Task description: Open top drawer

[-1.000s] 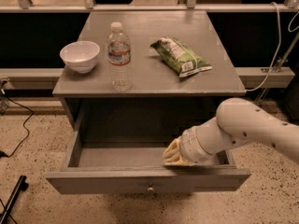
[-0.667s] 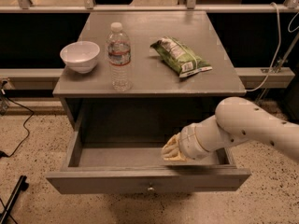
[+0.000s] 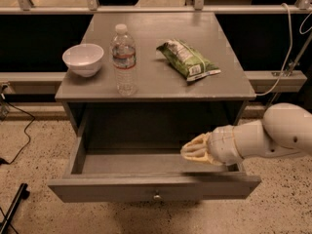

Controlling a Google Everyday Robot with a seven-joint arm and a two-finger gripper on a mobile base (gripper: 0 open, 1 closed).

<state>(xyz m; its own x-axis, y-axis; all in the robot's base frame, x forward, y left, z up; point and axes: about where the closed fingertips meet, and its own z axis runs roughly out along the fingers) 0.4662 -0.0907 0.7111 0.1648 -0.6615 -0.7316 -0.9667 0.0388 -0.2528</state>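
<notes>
The top drawer (image 3: 153, 186) is grey, with a long flat front and a small round metal knob (image 3: 157, 196) at its centre. It stands pulled far out from the grey cabinet (image 3: 161, 84), and its inside shows nothing in it. My gripper (image 3: 191, 150) comes in from the right on a white arm (image 3: 273, 136). It hovers over the right part of the drawer's inside, just behind the front panel. The gripper holds nothing that I can see.
On the cabinet top stand a white bowl (image 3: 83, 59) at the left, a clear water bottle (image 3: 124, 60) near the front edge and a green snack bag (image 3: 187, 60) at the right. Speckled floor lies around. A black cable (image 3: 19, 130) and a black stand foot (image 3: 14, 206) are at the left.
My gripper and arm have shifted slightly to the right over the drawer's inside. The drawer stays pulled out as before.
</notes>
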